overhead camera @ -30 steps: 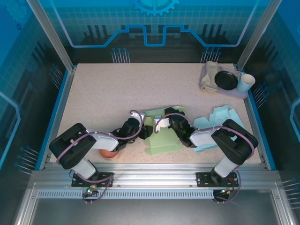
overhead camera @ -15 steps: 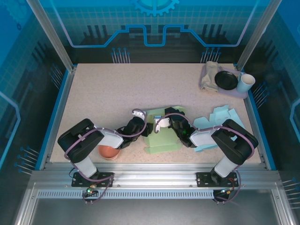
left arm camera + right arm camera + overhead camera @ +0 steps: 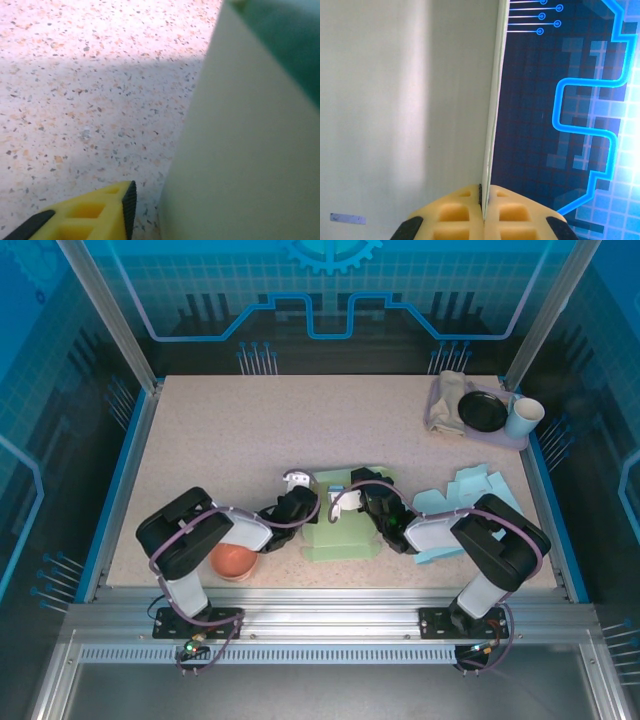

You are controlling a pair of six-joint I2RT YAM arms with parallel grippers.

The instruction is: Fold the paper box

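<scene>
Our right gripper [image 3: 483, 187] is pressed together on a thin panel of the green paper box [image 3: 345, 535], its yellow fingertips meeting on the sheet's edge. The box sits on the desk [image 3: 220, 440] between our two grippers, with the left gripper [image 3: 303, 506] just beside its left wall. From the left wrist we see one yellow finger [image 3: 95, 212] low over the desk, the box wall just to its right. That gripper is partly open, not gripping, though we cannot tell whether it is moving. A light blue paper sheet [image 3: 470, 495] lies right of the right gripper.
</scene>
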